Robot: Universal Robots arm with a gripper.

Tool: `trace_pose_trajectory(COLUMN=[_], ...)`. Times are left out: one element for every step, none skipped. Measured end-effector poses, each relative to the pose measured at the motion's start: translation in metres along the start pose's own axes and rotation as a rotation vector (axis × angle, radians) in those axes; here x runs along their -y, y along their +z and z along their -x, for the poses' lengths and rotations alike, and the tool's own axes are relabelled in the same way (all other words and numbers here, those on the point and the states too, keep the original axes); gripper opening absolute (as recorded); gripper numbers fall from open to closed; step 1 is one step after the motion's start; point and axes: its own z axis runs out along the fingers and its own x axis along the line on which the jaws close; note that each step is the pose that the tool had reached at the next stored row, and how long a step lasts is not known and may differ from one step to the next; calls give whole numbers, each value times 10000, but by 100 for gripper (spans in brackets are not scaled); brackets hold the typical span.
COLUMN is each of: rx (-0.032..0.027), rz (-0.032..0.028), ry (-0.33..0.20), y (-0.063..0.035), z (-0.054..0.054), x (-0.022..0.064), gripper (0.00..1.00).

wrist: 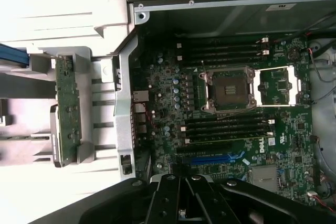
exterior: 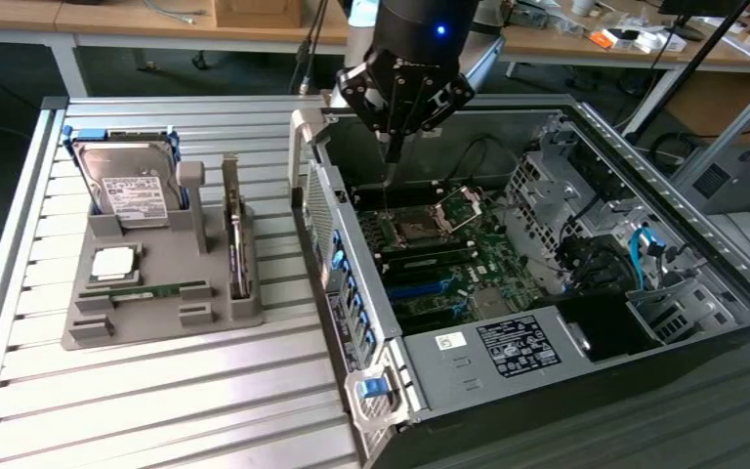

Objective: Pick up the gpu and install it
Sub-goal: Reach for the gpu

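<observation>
The gpu (exterior: 234,234) stands on edge in a slot of the grey holder (exterior: 206,313), at the side nearest the computer case. It is a thin green card, seen edge-on in the wrist view (wrist: 67,111) with a metal bracket at one end. My gripper (exterior: 395,154) hangs over the open case, above the motherboard (exterior: 447,259), toward the exterior view's right of the gpu and well apart from it. Its black fingers (wrist: 169,203) are pressed together, shut on nothing.
On the holder are a silver hard drive (exterior: 134,191), a processor chip (exterior: 114,262) and a RAM stick (exterior: 153,291). The case's metal side wall (exterior: 329,225) rises between holder and motherboard. An open processor socket (wrist: 230,90) and blue slot (wrist: 210,158) lie below. Drive cage (exterior: 570,205) to the right.
</observation>
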Motion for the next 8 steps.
trace_pose_trajectory(rx=[0,-1,0,0,0,0,0,0], rz=[0,0,-1,0,0,0,0,0], ry=[-1,-1,0,0,0,0,0,0], y=[0,0,-1,-1,-1,-1,-1,-1], z=[-3,-5,-8,-10,-13,-15,-17,-20], x=[0,0,1,1,1,1,1,2], gripper=[11,11,11,11,11,11,11,11])
